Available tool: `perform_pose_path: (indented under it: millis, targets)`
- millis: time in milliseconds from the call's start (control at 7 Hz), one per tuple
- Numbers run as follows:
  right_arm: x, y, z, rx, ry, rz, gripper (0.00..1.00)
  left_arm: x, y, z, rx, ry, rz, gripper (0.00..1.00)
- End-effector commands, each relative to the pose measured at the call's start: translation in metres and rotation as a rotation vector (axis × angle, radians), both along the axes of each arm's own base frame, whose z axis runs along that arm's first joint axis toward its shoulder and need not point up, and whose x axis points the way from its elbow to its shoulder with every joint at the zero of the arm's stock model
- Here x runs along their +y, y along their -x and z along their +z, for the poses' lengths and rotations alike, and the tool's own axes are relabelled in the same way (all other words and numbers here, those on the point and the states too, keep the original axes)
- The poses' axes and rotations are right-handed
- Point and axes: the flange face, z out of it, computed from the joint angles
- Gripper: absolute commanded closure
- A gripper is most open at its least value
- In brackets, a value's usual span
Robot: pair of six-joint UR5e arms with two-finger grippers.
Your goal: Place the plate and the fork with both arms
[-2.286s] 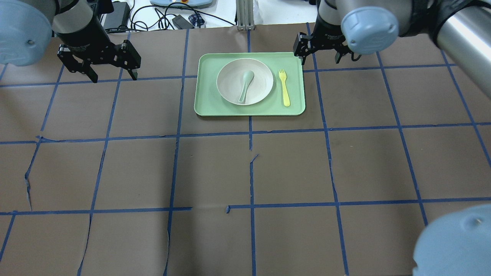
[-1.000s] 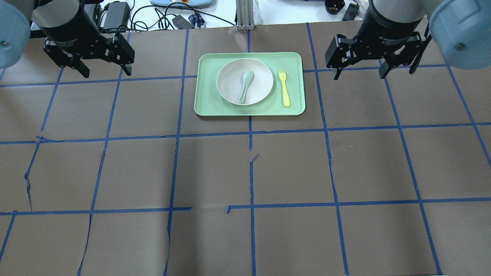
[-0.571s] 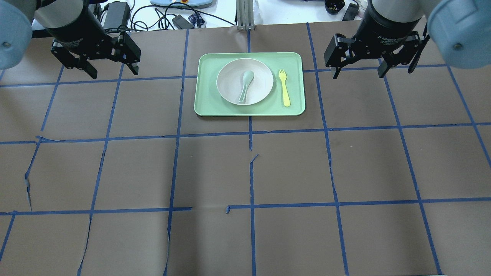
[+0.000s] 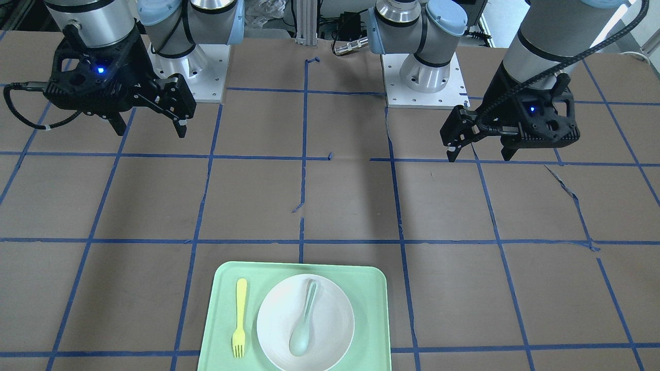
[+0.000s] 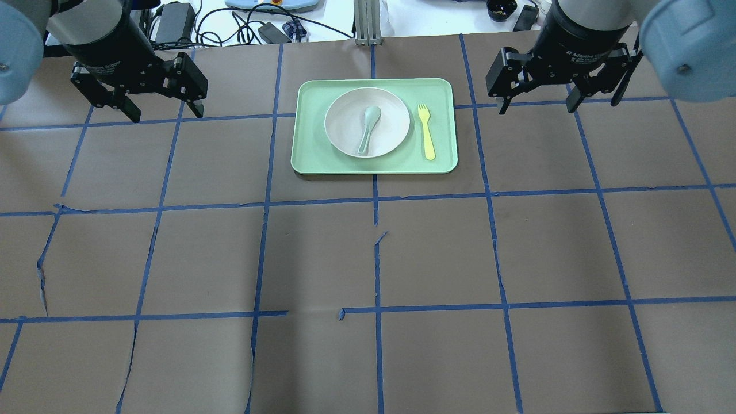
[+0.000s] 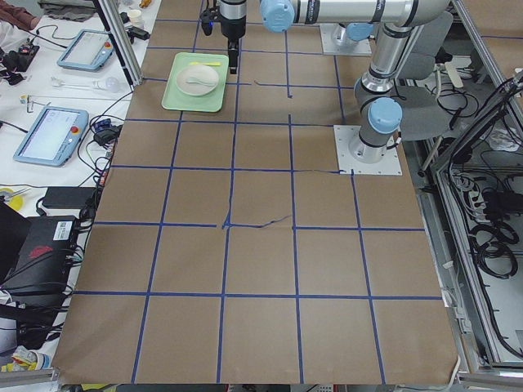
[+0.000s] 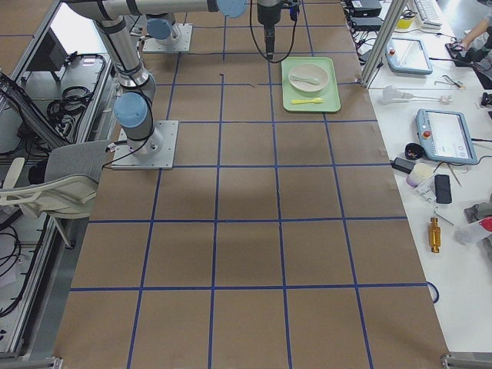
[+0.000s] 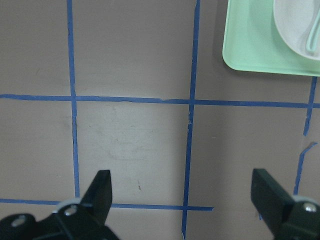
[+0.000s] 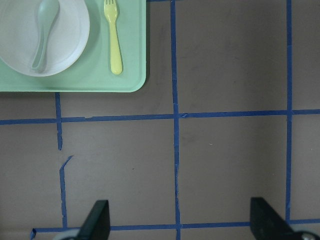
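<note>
Plate [image 5: 394, 123] rests on a mint-green tray [image 5: 305, 144], in the tray's left and middle part as the robot sees it. The fork [image 5: 426, 133] lies flat on the same tray, just beside the plate on the robot's right. A narrow strip of tray shows between the two. Its tines point away from the robot and its handle points back toward it. A pale green spoon [image 5: 368, 127] lies inside the plate, with its bowl on the far side and its handle slanting toward the robot.

The tray sits on the far half of the brown table [image 5: 368, 259], across the middle line of the blue tape [image 5: 500, 253] grid that covers the surface.

The left gripper [image 5: 167, 115] hangs above the bare table, well apart from the tray on the robot's left. Its jaws are spread wide and it grips nothing. Its wrist camera shows both fingers [image 8: 100, 192] far apart over tape lines, with only a corner of the tray and the plate's edge at the top right.

The right gripper [image 5: 537, 108] hangs above the table on the tray's other side, also clear of it. It is released too, jaws wide and empty. Its wrist camera looks down on the tray's near corner, with plate, spoon and fork at the top left. A small blue light glows on each gripper body in the front-facing view.
</note>
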Motion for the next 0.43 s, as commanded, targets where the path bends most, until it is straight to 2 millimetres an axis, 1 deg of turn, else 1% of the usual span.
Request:
perform_pose_path:
  millis: [0, 286]
  targets:
    - [0.0001, -0.0002, -0.0024, -0.003, -0.003, -0.003, 0.00, 0.0025, 0.0002, -0.0021, 0.000, -0.005, 0.000, 0.00]
    - [0.0006, -0.0011, -0.0033, -0.004, -0.006, -0.003, 0.00, 0.0025, 0.0002, -0.0022, 0.000, -0.005, 0.000, 0.00]
